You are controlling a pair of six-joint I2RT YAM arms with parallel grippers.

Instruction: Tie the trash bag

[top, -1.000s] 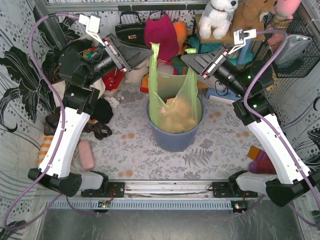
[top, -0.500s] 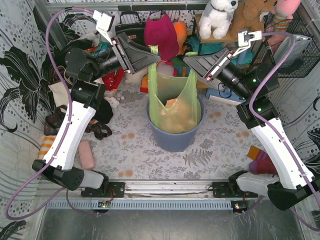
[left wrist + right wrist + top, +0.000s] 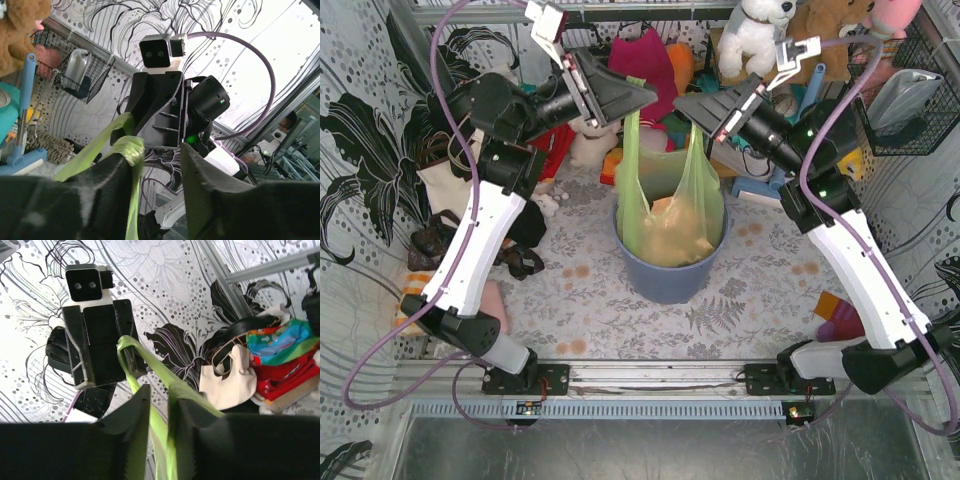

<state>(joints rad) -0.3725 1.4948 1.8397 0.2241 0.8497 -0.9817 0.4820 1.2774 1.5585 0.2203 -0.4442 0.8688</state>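
Gripping a green handle strip between nearly closed jaws, the right claw (image 3: 682, 103) hangs tip to tip with the left claw (image 3: 648, 95), whose jaws stand apart, a strip draped over one of them. Below both, the trash bag (image 3: 670, 200) sits in the blue-grey bin (image 3: 665, 282) on the desk (image 3: 570, 300).

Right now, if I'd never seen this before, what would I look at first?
Probably the bright green trash bag in the middle, sitting in a blue-grey bin with its two handles stretched upward. The left gripper and right gripper each meet a handle above it. At the back, a white stuffed dog sits high among colourful clutter.
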